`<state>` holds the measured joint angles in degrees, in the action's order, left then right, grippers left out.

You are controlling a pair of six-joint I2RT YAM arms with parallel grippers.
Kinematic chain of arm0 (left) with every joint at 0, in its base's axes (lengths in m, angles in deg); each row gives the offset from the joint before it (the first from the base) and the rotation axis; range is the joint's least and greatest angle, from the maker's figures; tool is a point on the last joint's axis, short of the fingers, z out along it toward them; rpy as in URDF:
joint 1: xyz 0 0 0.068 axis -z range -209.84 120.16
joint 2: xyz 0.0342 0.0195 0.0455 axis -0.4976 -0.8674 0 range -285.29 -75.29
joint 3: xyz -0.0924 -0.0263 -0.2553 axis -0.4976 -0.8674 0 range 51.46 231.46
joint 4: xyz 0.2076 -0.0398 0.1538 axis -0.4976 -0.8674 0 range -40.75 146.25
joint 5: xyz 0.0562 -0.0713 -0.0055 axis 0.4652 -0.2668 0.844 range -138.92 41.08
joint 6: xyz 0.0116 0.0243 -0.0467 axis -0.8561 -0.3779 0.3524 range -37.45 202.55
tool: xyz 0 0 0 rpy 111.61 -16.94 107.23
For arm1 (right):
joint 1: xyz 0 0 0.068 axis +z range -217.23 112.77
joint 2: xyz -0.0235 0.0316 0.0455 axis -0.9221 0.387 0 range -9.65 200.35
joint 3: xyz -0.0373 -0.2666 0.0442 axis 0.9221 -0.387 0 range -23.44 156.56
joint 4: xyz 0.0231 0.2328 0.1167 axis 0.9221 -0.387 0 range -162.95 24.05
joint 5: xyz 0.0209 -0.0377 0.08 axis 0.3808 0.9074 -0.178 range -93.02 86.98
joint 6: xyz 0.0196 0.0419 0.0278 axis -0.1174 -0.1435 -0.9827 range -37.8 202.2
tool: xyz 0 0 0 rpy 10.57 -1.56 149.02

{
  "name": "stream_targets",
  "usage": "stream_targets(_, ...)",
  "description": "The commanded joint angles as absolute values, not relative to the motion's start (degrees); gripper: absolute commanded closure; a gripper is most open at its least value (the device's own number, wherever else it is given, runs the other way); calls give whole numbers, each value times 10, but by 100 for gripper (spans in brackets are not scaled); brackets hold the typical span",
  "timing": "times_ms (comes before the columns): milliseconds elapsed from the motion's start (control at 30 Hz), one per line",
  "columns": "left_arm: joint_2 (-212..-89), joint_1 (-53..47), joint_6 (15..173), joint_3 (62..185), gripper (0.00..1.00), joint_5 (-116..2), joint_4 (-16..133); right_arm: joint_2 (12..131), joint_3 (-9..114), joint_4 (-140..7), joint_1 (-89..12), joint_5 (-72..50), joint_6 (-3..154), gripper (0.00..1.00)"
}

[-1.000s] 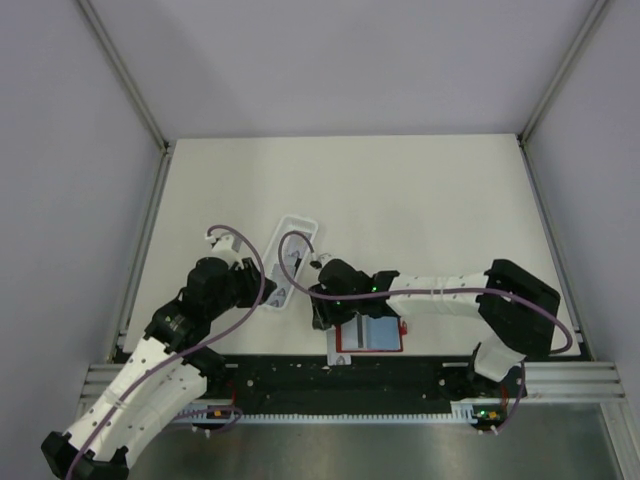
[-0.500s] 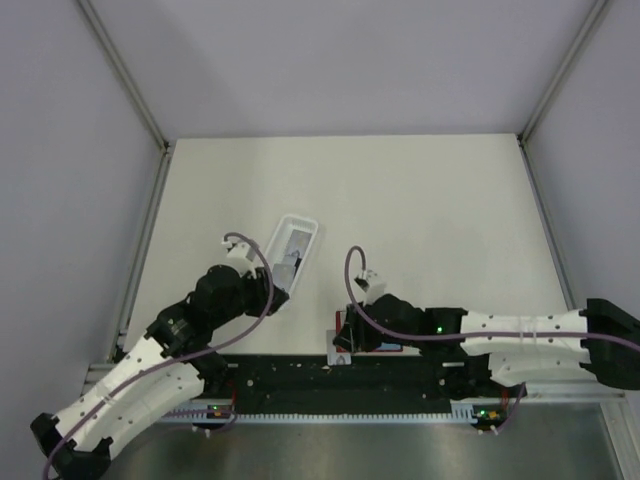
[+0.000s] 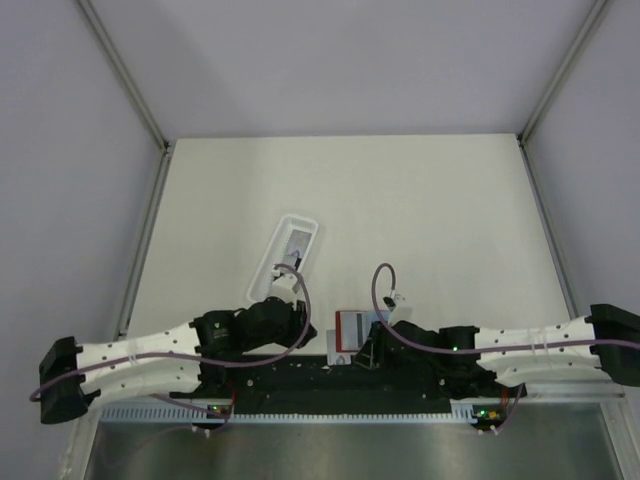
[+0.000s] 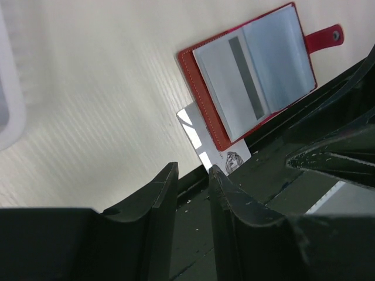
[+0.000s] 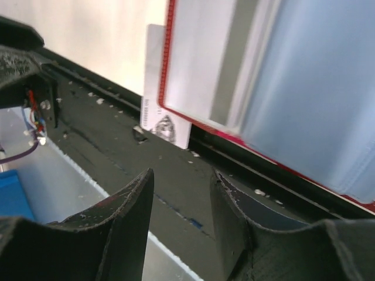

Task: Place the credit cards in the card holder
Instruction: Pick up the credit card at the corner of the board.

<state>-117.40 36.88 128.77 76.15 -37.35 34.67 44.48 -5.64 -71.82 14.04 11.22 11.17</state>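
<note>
The card holder (image 3: 360, 325), a red wallet, lies open at the table's near edge, showing pale pockets (image 4: 252, 70) and a clasp tab (image 4: 328, 38). One credit card with a grey stripe (image 4: 231, 82) sits in its left pocket. Another credit card (image 4: 214, 146) pokes out from under the wallet's corner over the black rail, also seen as the white card (image 5: 161, 111) in the right wrist view. My left gripper (image 4: 192, 175) is open and empty, just short of that card. My right gripper (image 5: 180, 178) is open and empty over the rail, near the wallet's red edge (image 5: 170, 58).
A long white tray (image 3: 290, 255) lies on the table behind the left arm, its rim (image 4: 9, 111) at the left edge of the left wrist view. A black rail (image 3: 330, 375) runs along the near edge. Grey walls enclose the table.
Both arms now stretch out along the near edge. The right gripper has come off the wallet, which now shows uncovered. The left gripper has left the tray and swung toward the wallet.
</note>
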Motion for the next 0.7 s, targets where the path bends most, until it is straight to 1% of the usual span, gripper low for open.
stream_targets(0,-1219,393,1322,742,66,-353,453,449,-87,-665,148,141,50,56)
stream_targets(233,-1280,399,1326,723,66,-376,515,455,-139,-579,146,129,23,56)
stream_targets(367,-1302,403,1339,706,70,-386,544,471,-163,-526,143,114,13,57)
stream_targets(500,-1314,407,1349,693,75,-392,557,519,-173,-465,135,93,13,58)
stream_targets(667,-1335,416,1355,686,78,-393,576,599,-179,-372,128,69,5,62)
